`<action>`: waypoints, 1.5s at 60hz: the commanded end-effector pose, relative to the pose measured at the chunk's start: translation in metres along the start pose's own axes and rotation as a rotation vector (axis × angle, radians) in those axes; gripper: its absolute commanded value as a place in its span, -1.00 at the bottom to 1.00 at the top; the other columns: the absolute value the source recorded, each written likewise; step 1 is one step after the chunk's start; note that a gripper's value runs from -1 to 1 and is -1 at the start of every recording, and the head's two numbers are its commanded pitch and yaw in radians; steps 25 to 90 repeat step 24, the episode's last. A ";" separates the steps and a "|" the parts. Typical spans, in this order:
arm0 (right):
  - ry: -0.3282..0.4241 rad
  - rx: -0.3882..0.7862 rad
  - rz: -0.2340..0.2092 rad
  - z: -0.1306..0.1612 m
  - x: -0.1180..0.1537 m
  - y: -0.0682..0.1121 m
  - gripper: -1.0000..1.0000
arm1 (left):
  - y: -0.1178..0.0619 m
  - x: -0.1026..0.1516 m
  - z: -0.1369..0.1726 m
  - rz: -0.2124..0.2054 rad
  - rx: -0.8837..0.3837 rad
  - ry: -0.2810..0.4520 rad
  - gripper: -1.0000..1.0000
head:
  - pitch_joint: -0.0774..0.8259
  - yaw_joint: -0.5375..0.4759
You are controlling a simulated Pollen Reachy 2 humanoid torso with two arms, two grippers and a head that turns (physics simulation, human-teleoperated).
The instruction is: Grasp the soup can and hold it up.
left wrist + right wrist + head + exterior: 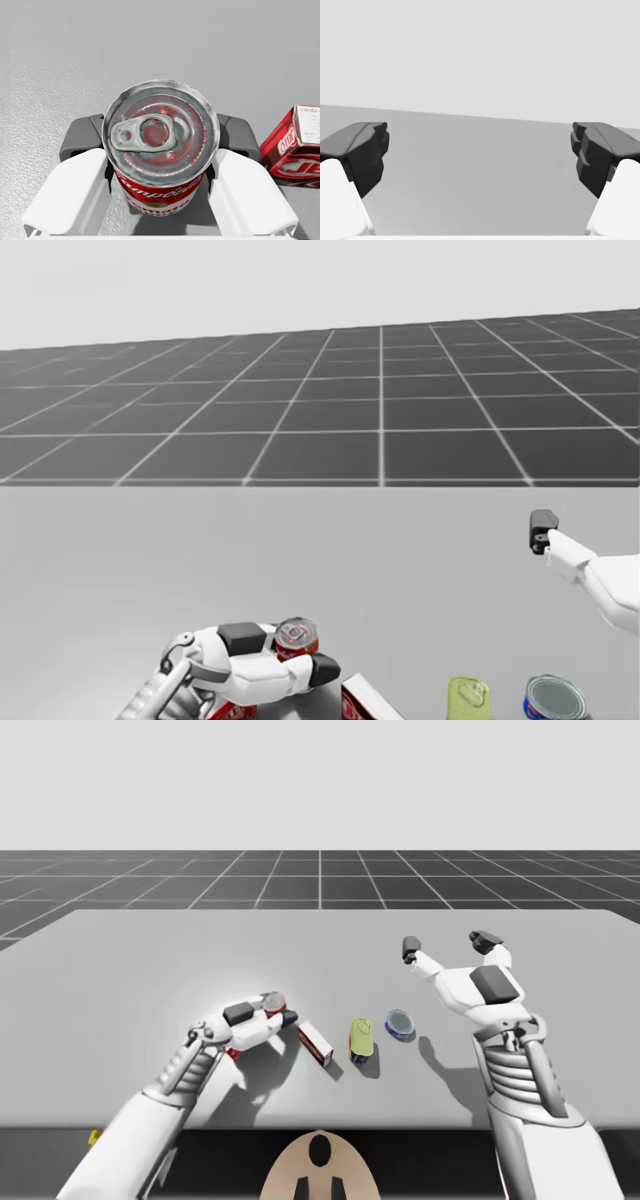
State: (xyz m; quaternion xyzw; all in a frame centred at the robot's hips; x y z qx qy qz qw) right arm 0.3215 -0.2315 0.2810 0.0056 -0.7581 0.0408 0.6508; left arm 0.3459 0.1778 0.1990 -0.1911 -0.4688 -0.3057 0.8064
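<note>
Soup can (160, 150), red and white with a silver pull-tab lid, upright between the fingers of the left gripper (160, 137). Dark pads (82, 136) pressed against its sides from two sides: pincer clamped on the can. Position in the high view: near the front edge of the tabletop (150, 960), left of the middle. Not possible to tell whether the can's base rests on the surface or hangs just above it.

To the right of the soup can, a short row along the front edge: first a red box (316, 1043), just beside the left gripper's fingertips; then a yellow can (362, 1038), standing upright; then a blue can (400, 1023) with a silver lid, close to the yellow one.

Right gripper (448, 944) over the right part of the tabletop, farther from the front edge than the blue can and well apart from the row. Fingers (362, 150) spread wide in the right wrist view, with bare grey tabletop between them and nothing held.
</note>
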 end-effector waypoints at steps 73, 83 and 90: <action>0.020 0.064 0.060 0.003 -0.003 -0.001 -1.00 | -0.016 0.163 0.133 -0.108 0.085 -0.431 1.00 | -0.26 0.31; 0.020 0.064 0.060 0.003 -0.003 -0.001 -1.00 | -0.016 0.163 0.133 -0.108 0.085 -0.431 1.00 | -0.26 0.31; 0.020 0.064 0.060 0.003 -0.003 -0.001 -1.00 | -0.016 0.163 0.133 -0.108 0.085 -0.431 1.00 | -0.26 0.31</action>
